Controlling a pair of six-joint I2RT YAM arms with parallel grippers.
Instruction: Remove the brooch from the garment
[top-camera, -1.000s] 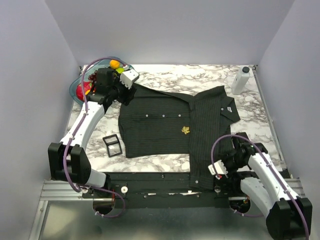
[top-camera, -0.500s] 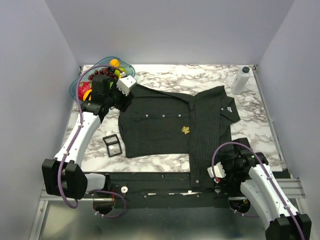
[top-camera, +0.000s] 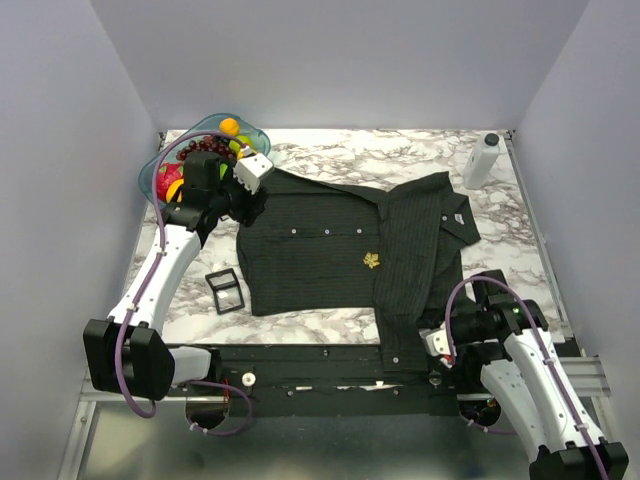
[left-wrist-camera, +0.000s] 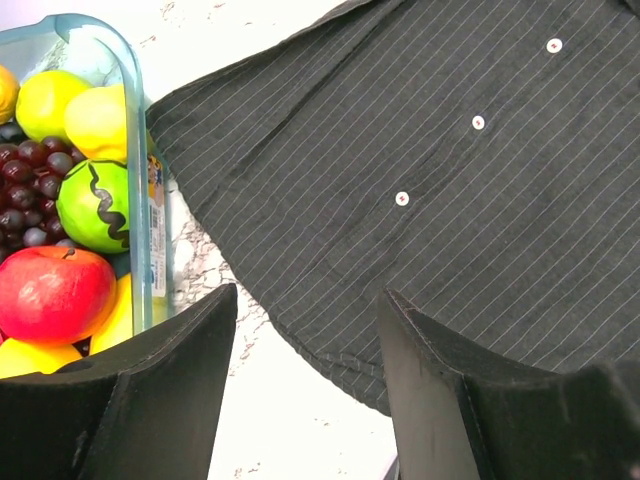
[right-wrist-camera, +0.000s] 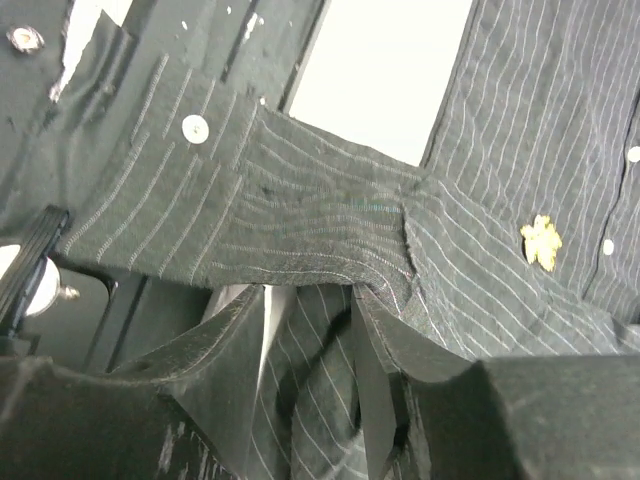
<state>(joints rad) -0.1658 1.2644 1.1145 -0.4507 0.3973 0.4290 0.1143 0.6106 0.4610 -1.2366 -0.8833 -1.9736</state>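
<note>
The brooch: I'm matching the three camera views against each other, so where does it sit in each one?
Top external: the brooch lies on the garment, just right of picture centre.
Left wrist: not in it; only the garment's edge beside a fruit tray.
Right wrist: a gold speck near the right edge, upper half.
Shared landmark: the garment's white buttons, visible in all three views.

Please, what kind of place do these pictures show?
Probably a robot laboratory booth, not a home: plain grey walls enclose a marble-patterned table, two arms are bolted to a metal rail, and a shirt lies beside a fruit bowl.
</note>
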